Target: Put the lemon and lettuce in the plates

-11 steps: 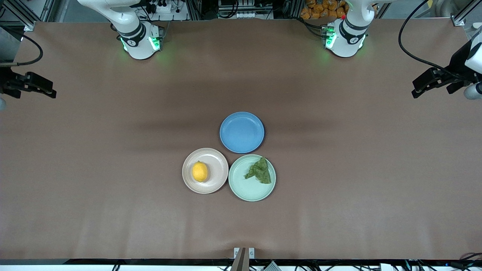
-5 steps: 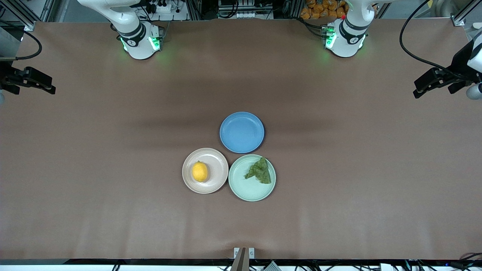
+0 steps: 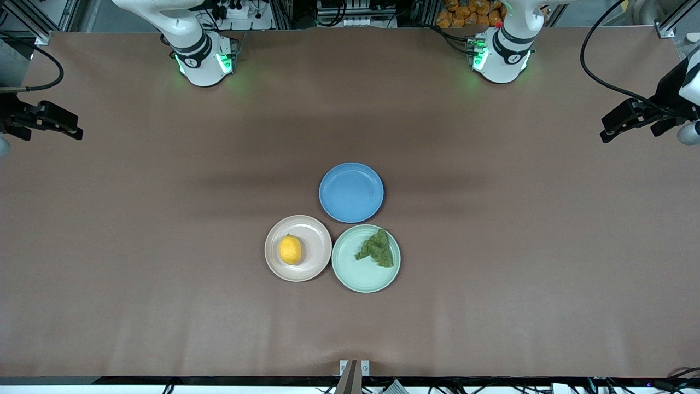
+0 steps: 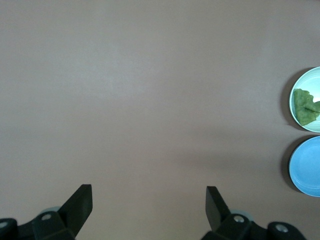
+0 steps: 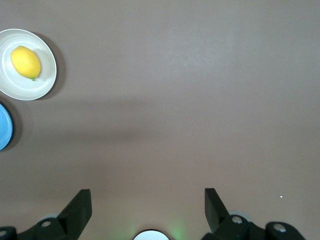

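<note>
1. There's your lemon, sitting in the beige-pink plate, a little off centre toward the right arm's end of the table. Firm, rounded, dimpled skin; I'd judge it light but liable to roll. If you ever re-grip it, close across its narrow middle, not the pointed ends.

2. The lettuce lies in the mint-green plate, up against the part of the rim nearest the blue plate. It looks limp and nearly weightless, with ragged edges, so a pinch at the thick bunched fold should hold better than one at a thin edge.

3. The two task plates sit side by side, rims touching or very nearly so, both nearer the front camera than the blue plate, which holds nothing.

4. Your left gripper hangs over the left arm's end of the table, well apart from the plates. Its wrist view shows the fingers spread wide with nothing between them.

5. Your right gripper is out over the right arm's end, likewise well clear, its fingers parted and carrying nothing.

6. Judging from how things lie, both items are placed and the job looks done; both arms wait.
</note>
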Robot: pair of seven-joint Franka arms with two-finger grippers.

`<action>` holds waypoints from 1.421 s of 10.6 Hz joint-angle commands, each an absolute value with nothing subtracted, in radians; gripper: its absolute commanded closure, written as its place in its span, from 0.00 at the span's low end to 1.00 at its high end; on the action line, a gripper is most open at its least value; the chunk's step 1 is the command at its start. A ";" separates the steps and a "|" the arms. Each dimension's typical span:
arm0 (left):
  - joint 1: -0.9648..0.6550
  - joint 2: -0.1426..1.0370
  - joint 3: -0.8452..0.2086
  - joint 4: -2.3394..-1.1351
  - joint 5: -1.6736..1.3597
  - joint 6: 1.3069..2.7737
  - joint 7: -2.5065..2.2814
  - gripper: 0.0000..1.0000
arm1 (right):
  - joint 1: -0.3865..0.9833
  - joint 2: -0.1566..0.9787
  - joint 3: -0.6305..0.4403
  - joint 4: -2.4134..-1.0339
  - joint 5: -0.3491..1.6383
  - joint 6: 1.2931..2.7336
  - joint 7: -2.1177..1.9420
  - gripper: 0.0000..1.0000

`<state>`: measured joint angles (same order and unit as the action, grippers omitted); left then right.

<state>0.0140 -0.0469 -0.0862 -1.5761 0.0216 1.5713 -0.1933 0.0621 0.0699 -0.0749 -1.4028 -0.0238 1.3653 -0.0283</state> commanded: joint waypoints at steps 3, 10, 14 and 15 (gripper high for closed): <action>0.021 -0.044 -0.087 -1.565 0.028 1.560 -0.198 0.00 | 0.040 0.066 -0.064 -1.410 -0.032 1.374 -0.017 0.00; 0.015 -0.035 -0.091 -1.554 0.021 1.560 -0.189 0.00 | 0.038 0.066 -0.067 -1.408 -0.034 1.373 -0.018 0.00; 0.017 -0.037 -0.089 -1.554 0.018 1.560 -0.183 0.00 | 0.038 0.066 -0.067 -1.408 -0.034 1.373 -0.017 0.00; 0.017 -0.037 -0.090 -1.554 0.020 1.560 -0.183 0.00 | 0.038 0.066 -0.067 -1.408 -0.035 1.373 -0.015 0.00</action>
<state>0.0149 -0.0448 -0.0867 -1.5752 0.0213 1.5705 -0.1920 0.0514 0.0720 -0.0781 -1.4048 -0.0238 1.3688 -0.0281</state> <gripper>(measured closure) 0.000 0.000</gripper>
